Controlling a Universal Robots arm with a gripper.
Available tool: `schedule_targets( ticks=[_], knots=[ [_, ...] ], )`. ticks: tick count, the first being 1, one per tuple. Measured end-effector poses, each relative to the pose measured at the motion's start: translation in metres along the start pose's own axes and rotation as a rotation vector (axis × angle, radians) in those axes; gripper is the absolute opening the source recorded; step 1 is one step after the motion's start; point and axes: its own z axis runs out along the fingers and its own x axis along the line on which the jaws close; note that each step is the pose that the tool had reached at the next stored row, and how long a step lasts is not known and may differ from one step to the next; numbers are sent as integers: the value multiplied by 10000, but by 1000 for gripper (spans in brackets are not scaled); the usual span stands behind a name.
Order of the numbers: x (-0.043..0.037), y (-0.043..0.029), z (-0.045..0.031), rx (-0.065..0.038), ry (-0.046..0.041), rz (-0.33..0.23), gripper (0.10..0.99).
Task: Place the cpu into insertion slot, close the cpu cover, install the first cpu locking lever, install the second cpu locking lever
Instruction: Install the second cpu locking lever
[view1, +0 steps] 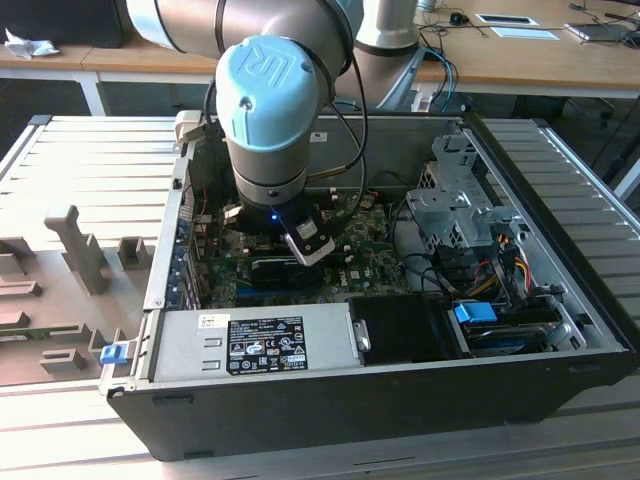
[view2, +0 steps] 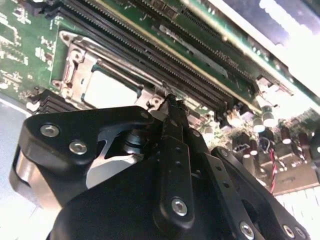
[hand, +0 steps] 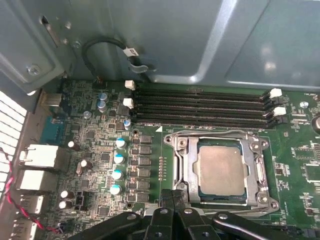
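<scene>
CPU (hand: 220, 170), a small thin square chip with a pale silver-beige face, lies flat in the square dark metal-rimmed insertion slot (hand: 260, 172) on the green motherboard (hand: 90, 150), with the thin silvery hinged cover frame (hand: 181, 165) down around it and the chip's face showing through the open centre. The black linkage gripper (hand: 172, 196) hangs just at the 6 o'clock edge of that socket in the first wrist view, its two slim fingertips (hand: 166, 197) pressed together with nothing seen between them; the very tips meet the socket's rim, though whether they touch a lever there is hard to make out. In the second wrist view the gripper (view2: 172, 102) rises in the foreground, its dark body hiding the near half of the socket, and the chip (view2: 107, 90) shows as a pale patch at about 10 o'clock from the tip. Beyond the socket run four long black memory slots (hand: 200, 105). In the exterior view the grey and pale-blue robot arm (view1: 265, 110) reaches down into the open black computer case (view1: 400, 390); its wrist covers the socket, so the fingers cannot be made out there.
</scene>
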Motion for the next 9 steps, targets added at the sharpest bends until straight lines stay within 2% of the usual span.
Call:
schedule_targets(
  ticks=[9],
  knots=[
    [-9,79,-194,1,6,2,106]
  ],
)
